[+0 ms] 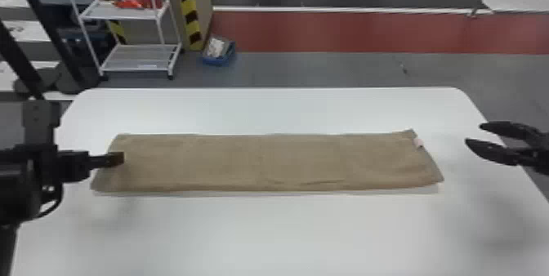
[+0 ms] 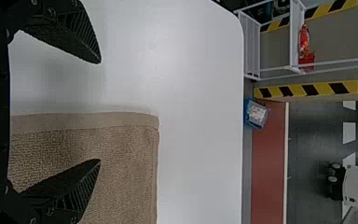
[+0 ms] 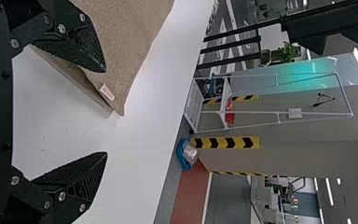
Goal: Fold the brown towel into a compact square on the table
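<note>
The brown towel (image 1: 261, 161) lies as a long flat strip across the white table, a small pale tag at its right end. My left gripper (image 1: 118, 159) is over the strip's left end; in the left wrist view the left gripper (image 2: 99, 112) has its fingers wide apart, with the towel's edge (image 2: 126, 121) between and beyond them. Off the right end of the towel, my right gripper (image 1: 474, 134) stands above the table with parted fingers. In the right wrist view, the right gripper (image 3: 106, 112) is open and the tagged towel corner (image 3: 116, 105) lies past its fingers.
The white table (image 1: 286, 230) has rounded far corners. Beyond it on the floor stand a white wire shelf (image 1: 139, 56) holding red items and a blue bin (image 1: 219, 52) beside a striped pillar.
</note>
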Available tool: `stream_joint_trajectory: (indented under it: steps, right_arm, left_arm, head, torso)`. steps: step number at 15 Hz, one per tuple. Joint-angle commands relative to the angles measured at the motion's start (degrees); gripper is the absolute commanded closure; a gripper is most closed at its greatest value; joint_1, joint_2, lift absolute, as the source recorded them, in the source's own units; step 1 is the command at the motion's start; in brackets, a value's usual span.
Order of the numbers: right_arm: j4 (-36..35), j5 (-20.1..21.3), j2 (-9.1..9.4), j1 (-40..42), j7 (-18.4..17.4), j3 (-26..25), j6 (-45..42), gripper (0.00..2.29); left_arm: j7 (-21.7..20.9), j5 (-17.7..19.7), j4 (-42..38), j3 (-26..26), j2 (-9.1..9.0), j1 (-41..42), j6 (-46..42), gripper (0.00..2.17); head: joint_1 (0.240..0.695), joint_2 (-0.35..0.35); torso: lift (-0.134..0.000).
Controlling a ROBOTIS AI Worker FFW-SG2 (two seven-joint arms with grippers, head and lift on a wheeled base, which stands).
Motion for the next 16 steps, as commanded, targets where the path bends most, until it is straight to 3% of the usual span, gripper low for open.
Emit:
stream_joint_trajectory:
  steps: [1,16]
  right_arm:
    - [0.0,0.01,-0.06,0.0,0.19,-0.03,0.0,0.29]
    - [-0.09,-0.08,-0.5,-0.18,0.19,0.23,-0.18,0.29]
  left_arm:
    - [-0.17,0.03,-0.5,-0.07,-0.22,0.35,0.26,0.16]
    - [-0.43,-0.41,-2.08,-0.33,-0.75,0.88,1.84,0.22]
  head:
    - [0.695,-0.002]
    - [0.695,-0.016]
  torso:
    - [-0.124]
    - [-0.124]
